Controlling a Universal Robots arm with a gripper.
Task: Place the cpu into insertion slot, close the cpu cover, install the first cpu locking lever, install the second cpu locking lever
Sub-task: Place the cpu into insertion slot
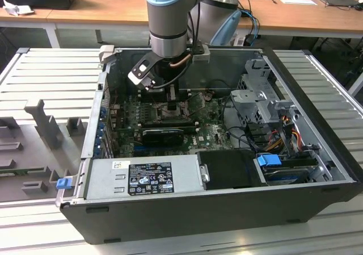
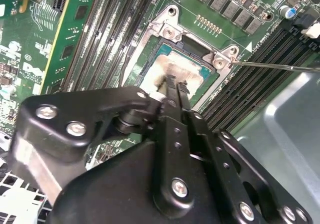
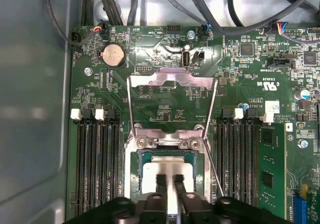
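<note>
Down at the insertion slot [image 3: 131, 179], my gripper [image 3: 170, 178]: fingers nearly pressed together, gripping nothing, tips over the cpu [image 3: 167, 168].
cpu: seated, done.
cpu cover [image 3: 172, 79]: looks tipped up past the hinge [image 3: 167, 143], not closed I think.
levers: wire lever [image 3: 214, 166] sticking up loose, unlocked.
around: memory slots [image 3: 95, 164] either side, that lever wire close beside my fingers.

- An open dark-grey metal computer case [image 1: 170, 215] lies on a pale grey slatted bench [image 1: 51, 73].
- A pale blue and silver robot arm [image 1: 167, 11] reaches into the case from 12 o'clock; its black hand [image 1: 173, 103] hangs low over the green motherboard [image 1: 210, 133].
- A silver power supply box [image 1: 142, 178] sits at 7 o'clock, a grey metal drive cage [image 1: 258, 99] at 2 o'clock.
- A long black card [image 1: 163, 134] lies at 6 o'clock of the hand.
</note>
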